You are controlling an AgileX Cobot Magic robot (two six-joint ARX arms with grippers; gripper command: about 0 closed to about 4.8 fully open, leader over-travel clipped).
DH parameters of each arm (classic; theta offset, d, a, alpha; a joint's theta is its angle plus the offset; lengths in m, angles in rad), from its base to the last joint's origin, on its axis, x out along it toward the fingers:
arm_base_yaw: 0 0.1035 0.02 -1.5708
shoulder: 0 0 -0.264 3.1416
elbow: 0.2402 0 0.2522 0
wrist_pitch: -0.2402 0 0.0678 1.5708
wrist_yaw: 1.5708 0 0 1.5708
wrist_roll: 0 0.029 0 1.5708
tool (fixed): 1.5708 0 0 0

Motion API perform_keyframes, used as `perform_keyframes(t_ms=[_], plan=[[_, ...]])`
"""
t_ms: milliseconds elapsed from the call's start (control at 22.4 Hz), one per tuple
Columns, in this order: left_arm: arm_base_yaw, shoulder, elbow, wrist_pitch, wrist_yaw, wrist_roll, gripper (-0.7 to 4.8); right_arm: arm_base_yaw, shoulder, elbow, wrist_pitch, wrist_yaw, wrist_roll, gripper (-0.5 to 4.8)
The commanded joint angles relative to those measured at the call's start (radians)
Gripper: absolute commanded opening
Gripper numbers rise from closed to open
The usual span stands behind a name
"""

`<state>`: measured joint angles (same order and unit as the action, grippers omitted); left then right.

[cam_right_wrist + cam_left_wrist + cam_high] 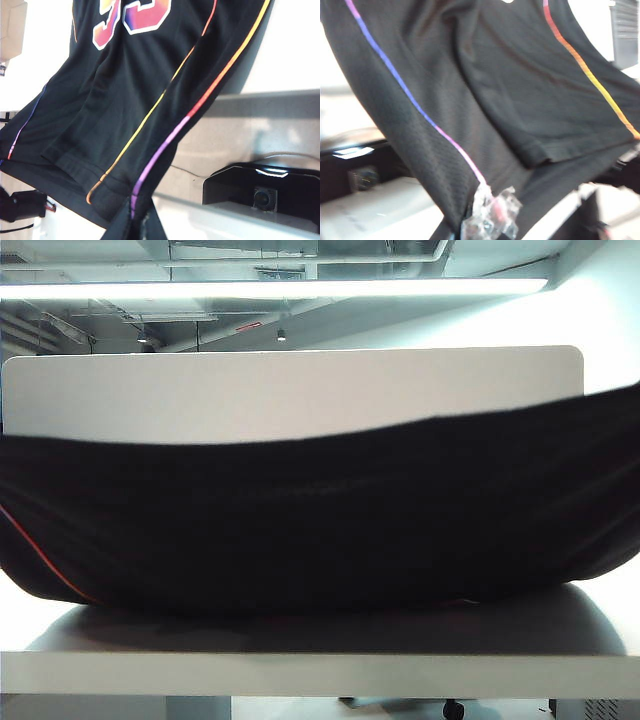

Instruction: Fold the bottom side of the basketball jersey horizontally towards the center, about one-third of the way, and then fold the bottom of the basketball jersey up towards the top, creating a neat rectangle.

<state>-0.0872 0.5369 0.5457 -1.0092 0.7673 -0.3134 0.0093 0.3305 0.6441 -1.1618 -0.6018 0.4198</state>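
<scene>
The black basketball jersey (320, 530) hangs as a wide sagging band across the exterior view, lifted above the white table (320, 660); both grippers are hidden from that view. In the left wrist view the jersey (520, 100) drapes away from my left gripper (470, 227), which is shut on a fabric edge by the purple-pink piping (420, 110); one fingertip (490, 220) is wrapped in clear film. In the right wrist view my right gripper (142, 225) is shut on the jersey (140, 100) at the purple piping. The pink-red and orange numerals (130, 17) show further off.
A white upright panel (300, 390) stands behind the table. A black box-shaped unit (260, 192) sits on a pale surface beside the hanging cloth in the right wrist view. A chair wheel (453, 707) shows under the table's front edge.
</scene>
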Motion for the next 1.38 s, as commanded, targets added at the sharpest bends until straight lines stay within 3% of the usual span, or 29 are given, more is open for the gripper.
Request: perform_keyframes(t_ms=[45, 179, 313, 491, 759, 1072, 1161, 1206, 1340, 1385], plan=[[0.002, -0.026, 0.002, 0.063, -0.003, -0.052, -0.06, 0.000, 0.024, 0.055, 0.049, 0.032, 0.022, -0.09], [0.002, 0.035, 0.002, 0.271, -0.020, -0.123, -0.06, 0.000, 0.125, 0.080, 0.216, 0.061, 0.022, -0.09], [0.002, 0.198, 0.002, 0.575, 0.026, -0.230, -0.06, 0.000, 0.341, 0.084, 0.418, 0.033, -0.002, -0.09], [0.003, 0.434, 0.050, 0.816, -0.002, -0.236, -0.06, -0.002, 0.610, 0.135, 0.631, 0.038, -0.038, -0.09], [0.003, 0.857, 0.330, 0.850, -0.080, -0.101, -0.06, -0.002, 1.003, 0.364, 0.742, 0.113, -0.114, -0.09], [0.003, 1.031, 0.453, 0.889, -0.294, -0.055, -0.06, -0.002, 1.188, 0.422, 0.856, 0.191, -0.114, -0.09], [0.003, 1.058, 0.457, 0.916, -0.341, -0.005, -0.04, -0.002, 1.222, 0.422, 0.902, 0.217, -0.127, 0.00], [0.003, 1.064, 0.457, 0.924, -0.360, 0.027, 0.13, -0.002, 1.230, 0.422, 0.920, 0.219, -0.143, 0.31], [0.003, 1.066, 0.457, 0.940, -0.424, 0.082, 1.71, -0.002, 1.243, 0.422, 0.972, 0.224, -0.159, 2.44], [0.005, 1.065, 0.457, 0.946, -0.438, 0.100, 2.07, -0.002, 1.243, 0.422, 0.985, 0.228, -0.159, 2.78]])
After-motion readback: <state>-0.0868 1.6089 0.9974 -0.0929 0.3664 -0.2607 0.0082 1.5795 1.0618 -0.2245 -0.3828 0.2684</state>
